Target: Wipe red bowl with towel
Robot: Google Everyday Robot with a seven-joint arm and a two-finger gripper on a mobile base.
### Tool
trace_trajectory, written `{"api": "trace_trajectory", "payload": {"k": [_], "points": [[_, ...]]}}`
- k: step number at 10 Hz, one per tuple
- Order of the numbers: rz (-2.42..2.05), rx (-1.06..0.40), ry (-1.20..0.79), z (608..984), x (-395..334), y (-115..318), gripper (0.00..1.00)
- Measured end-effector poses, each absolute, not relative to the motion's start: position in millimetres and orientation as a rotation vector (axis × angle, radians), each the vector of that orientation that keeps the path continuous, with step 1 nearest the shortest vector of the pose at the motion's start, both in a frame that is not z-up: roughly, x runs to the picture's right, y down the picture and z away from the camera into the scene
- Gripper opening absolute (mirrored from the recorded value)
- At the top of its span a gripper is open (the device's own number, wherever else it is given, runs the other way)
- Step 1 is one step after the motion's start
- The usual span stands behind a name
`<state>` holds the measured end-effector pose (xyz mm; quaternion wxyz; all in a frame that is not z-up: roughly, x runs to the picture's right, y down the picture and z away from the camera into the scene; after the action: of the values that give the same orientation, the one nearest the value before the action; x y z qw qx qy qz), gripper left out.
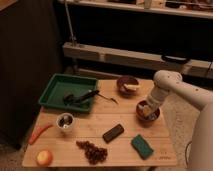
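The red bowl (pixel 155 117) stands on the right side of the wooden table (pixel 120 122). My gripper (pixel 146 109) reaches down from the white arm (pixel 165 87) into the bowl. A pale towel (pixel 143 106) shows at the gripper's tip, inside the bowl against its left wall. The gripper and towel hide most of the bowl's inside.
A second dark bowl (pixel 127 85) with something pale in it stands behind. A green tray (pixel 56 90) holds a black brush (pixel 82 96). In front lie a small metal cup (pixel 65 121), a carrot (pixel 39 133), an apple (pixel 44 158), grapes (pixel 92 151), a dark bar (pixel 113 133) and a green sponge (pixel 143 146).
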<state>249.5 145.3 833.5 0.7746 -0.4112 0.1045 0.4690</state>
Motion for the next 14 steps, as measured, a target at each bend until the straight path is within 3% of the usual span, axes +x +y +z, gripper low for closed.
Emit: {"api": "trace_trajectory", "payload": {"k": [14], "points": [[1.027,-0.885,0.227,855.9,231.2,119.4,0.00]]}}
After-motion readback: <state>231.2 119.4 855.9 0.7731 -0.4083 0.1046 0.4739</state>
